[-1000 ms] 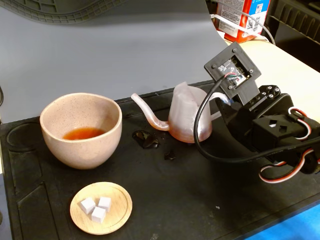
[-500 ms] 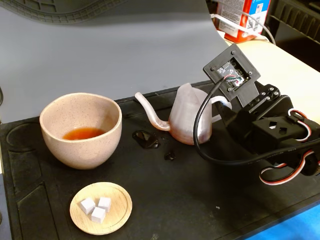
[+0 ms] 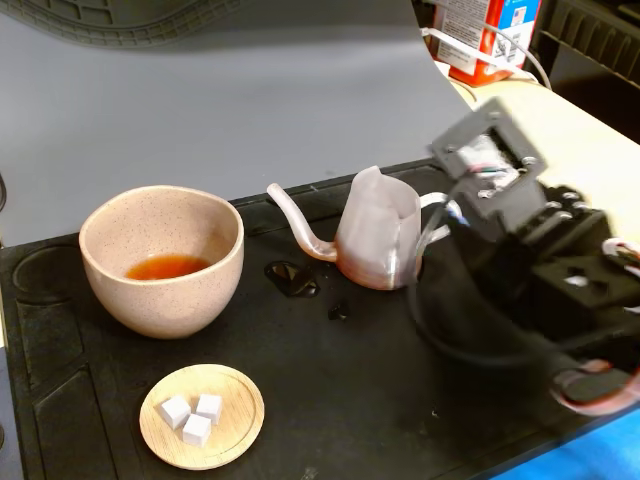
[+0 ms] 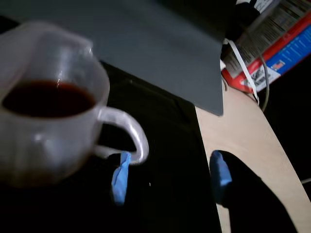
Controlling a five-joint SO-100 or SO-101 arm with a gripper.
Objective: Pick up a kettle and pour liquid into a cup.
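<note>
Black rubber matting [image 3: 400, 400] covers the work surface, with a grey sheet [image 3: 250, 90] lying behind its far edge and a pale wooden tabletop [image 3: 570, 130] at the far right corner, where a red and white carton [image 3: 485, 35] stands.

Near the middle of the mat's far edge stands the small translucent pinkish-white plastic kettle [image 3: 378, 235], upright, its long thin curved spout [image 3: 295, 222] aimed toward the left edge. My wrist view looks into its open top and shows dark reddish liquid [image 4: 48, 99] inside, with the loop handle [image 4: 127, 136] jutting toward me.

My pincer [image 4: 167, 177] sits just to the right of the kettle in the fixed view. Its jaws stand partly open and hold nothing: one blue-tipped finger [image 4: 120, 177] lies at the handle, the other [image 4: 219, 170] is well clear on the far side.

By the left edge sits the large round pinkish-beige speckled ceramic cup [image 3: 162, 262], with a shallow pool of orange liquid in its bottom. Dark glossy drops [image 3: 292, 277] lie on the mat below the spout. At the near edge rests a small round wooden dish [image 3: 225, 440] bearing three white cubes [image 3: 192, 417].
</note>
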